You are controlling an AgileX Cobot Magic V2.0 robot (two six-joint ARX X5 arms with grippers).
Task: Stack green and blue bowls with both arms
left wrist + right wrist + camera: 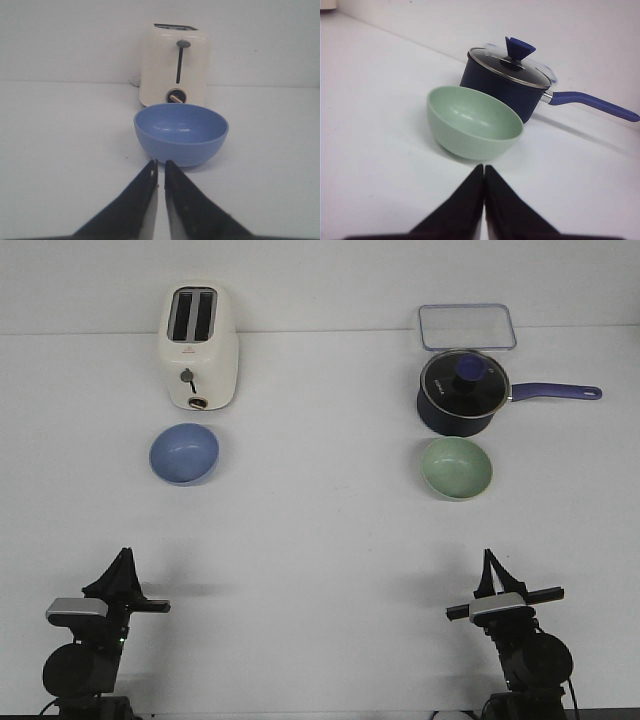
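The light blue bowl (184,453) sits upright and empty on the white table at the left, in front of the toaster; it also shows in the left wrist view (181,132). The pale green bowl (456,467) sits upright and empty at the right, in front of the saucepan; it also shows in the right wrist view (473,123). My left gripper (124,556) is shut and empty near the table's front edge, well short of the blue bowl; in its wrist view (160,163) a thin slit shows between the fingers. My right gripper (489,558) is shut and empty, well short of the green bowl, as the right wrist view (484,168) shows.
A cream toaster (199,344) stands behind the blue bowl. A dark blue lidded saucepan (461,392) with its long handle pointing right stands behind the green bowl. A clear container stands at the back right.
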